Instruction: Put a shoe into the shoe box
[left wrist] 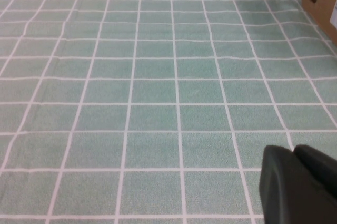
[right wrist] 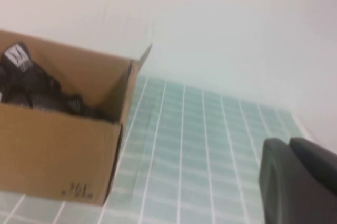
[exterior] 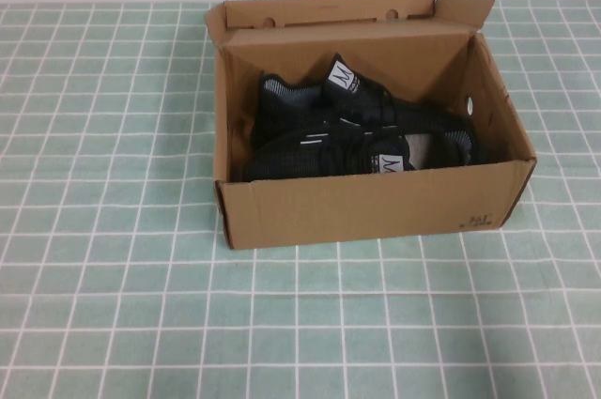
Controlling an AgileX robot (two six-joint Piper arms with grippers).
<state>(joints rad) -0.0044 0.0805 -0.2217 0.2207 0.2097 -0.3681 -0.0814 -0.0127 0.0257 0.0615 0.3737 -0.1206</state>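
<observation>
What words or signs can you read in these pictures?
Nothing reads clearly.
Box: small black print on front corner, too blurred.
Shoes: white tongue labels with a black mark, unreadable.
Left gripper and right gripper, both away from the box: no text.

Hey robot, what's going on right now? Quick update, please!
Left gripper parked over bare tablecloth, right gripper back beside the shoe box; neither holds anything. Two shoes lie in the box, lid open. Nothing in the way.

We list the shoe box (exterior: 376,202) as matt brown corrugated cardboard; the shoes (exterior: 324,150) inside as black knit cloth with white labels; the tablecloth (exterior: 103,230) as matt green checked fabric; at each wrist view's edge, a smooth black plastic casing (left wrist: 297,187).
</observation>
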